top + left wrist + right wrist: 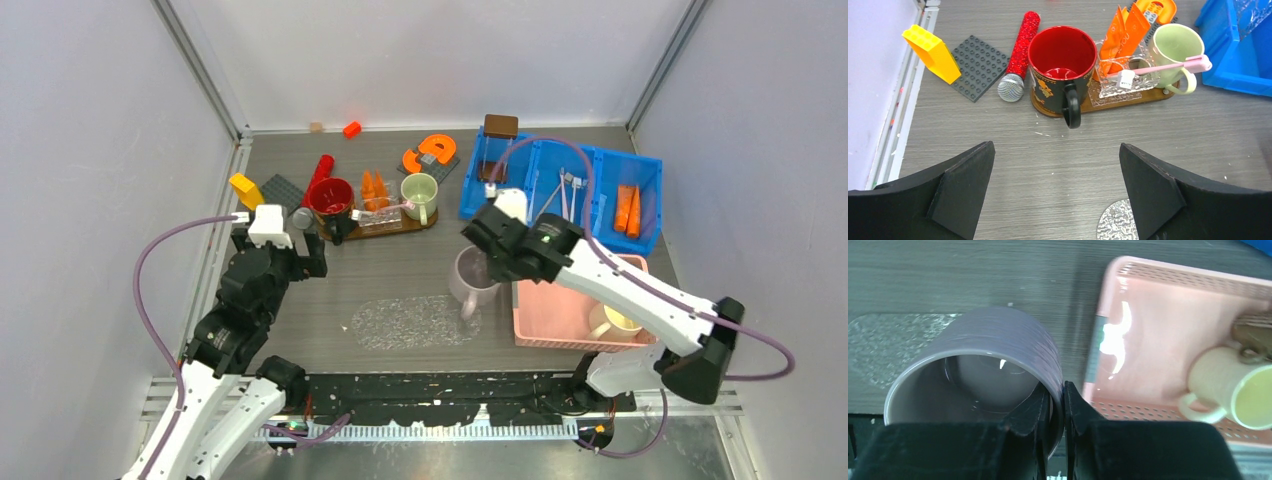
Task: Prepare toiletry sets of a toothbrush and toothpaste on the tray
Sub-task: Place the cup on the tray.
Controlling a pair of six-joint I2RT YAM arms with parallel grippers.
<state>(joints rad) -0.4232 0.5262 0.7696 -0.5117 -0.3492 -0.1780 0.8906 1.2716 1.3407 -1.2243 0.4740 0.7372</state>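
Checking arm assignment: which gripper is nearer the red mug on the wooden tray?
Left. The left gripper hangs open just in front of the red mug; the right gripper is far off to its right, shut on the rim of the grey mug.

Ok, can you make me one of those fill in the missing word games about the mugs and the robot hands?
1. The right gripper pinches the purple mug by its ___.
2. The left gripper has its jaws wide ___, nothing between them.
3. The toothbrush lying across the green mug is coloured ___.
4. The cream mug sits in the pink basket, on the ___ arm's side.
Missing words: rim, open, pink, right.
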